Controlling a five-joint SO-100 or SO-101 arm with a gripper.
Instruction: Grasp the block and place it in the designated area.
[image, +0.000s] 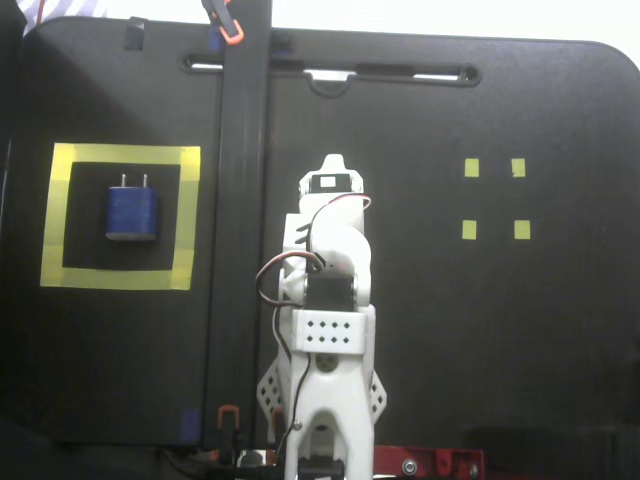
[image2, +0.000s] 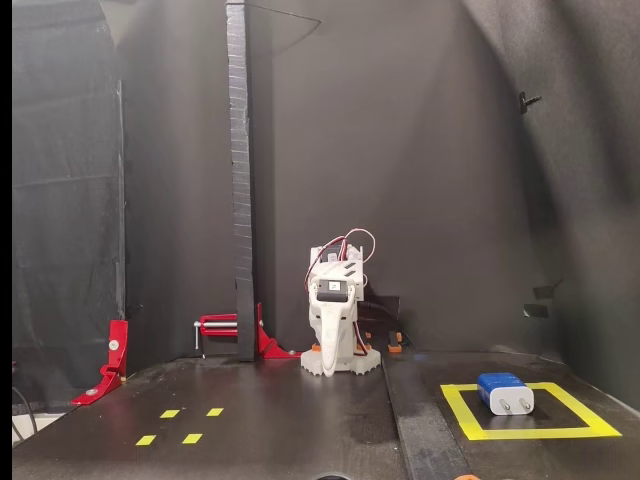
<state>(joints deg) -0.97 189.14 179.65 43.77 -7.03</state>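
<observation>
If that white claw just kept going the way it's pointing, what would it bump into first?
The gripper is folded up and points forward and down, so it would most likely meet the black table just in front of the arm's own base. The block sits well off to the side, out of that line.

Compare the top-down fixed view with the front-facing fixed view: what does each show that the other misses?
Only the top-down fixed view shows the orange clip on the post and the slotted handle at the board's far edge.

Only the front-facing fixed view shows the red clamps and the dark backdrop.

Both fixed views show the blue block lying inside the yellow tape square, the four small yellow squares, the black post, and the folded white arm, well away from the block.
</observation>
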